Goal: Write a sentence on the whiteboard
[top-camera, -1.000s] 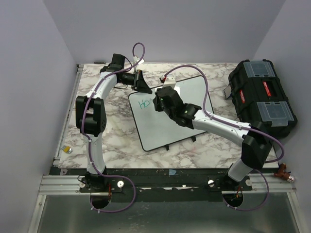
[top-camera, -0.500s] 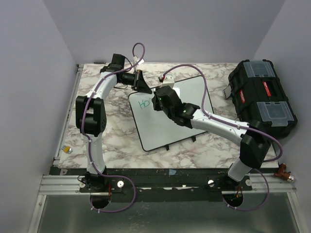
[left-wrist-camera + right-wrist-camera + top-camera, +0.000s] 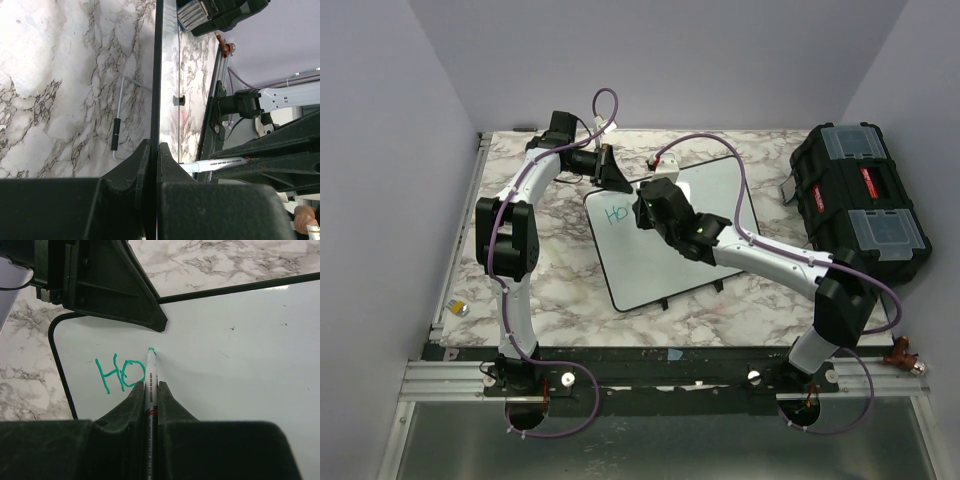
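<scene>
The whiteboard (image 3: 670, 235) is propped up at a tilt in the middle of the marble table, with green-teal letters "HO" (image 3: 616, 213) near its far left corner. My left gripper (image 3: 616, 180) is shut on the board's far left edge; in the left wrist view the thin black frame (image 3: 158, 75) runs between the jaws. My right gripper (image 3: 647, 212) is shut on a white marker (image 3: 150, 385) with a teal tip. The tip touches the whiteboard (image 3: 240, 350) just right of the "HO" (image 3: 120, 372).
A black toolbox (image 3: 860, 200) with clear lid compartments stands at the right side of the table. A small yellow object (image 3: 461, 308) lies near the table's left front edge. Purple cables loop over both arms. Purple walls close in the sides.
My right gripper with the marker has shifted slightly left and away along the board, to just right of the "O". The left arm has not moved.
</scene>
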`<state>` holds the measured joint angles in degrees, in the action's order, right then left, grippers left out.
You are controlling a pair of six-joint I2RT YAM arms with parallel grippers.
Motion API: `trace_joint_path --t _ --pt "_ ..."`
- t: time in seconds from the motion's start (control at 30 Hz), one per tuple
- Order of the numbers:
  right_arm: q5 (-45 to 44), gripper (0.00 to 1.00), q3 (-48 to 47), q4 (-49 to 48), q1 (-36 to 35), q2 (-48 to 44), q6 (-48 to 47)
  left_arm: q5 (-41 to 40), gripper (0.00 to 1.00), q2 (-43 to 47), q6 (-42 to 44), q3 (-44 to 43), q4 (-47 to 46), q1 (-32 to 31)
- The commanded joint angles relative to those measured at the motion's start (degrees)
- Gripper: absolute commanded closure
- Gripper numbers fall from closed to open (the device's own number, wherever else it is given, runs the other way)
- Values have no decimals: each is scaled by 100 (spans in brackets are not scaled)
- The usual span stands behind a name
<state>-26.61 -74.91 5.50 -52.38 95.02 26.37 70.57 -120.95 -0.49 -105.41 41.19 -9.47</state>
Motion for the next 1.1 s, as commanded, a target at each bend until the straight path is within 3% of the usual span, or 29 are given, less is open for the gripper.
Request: trace_joint_path --t 0.0,0.73,1.07 --pt "-139 99 300 238 22 -40 52 -365 100 324 282 62 -390 -35" --pt "715 99 880 571 20 -652 136 -368 100 344 262 114 -463 -37" --pt "861 99 862 292 24 -1038 -9 -385 100 344 250 117 -474 -37"
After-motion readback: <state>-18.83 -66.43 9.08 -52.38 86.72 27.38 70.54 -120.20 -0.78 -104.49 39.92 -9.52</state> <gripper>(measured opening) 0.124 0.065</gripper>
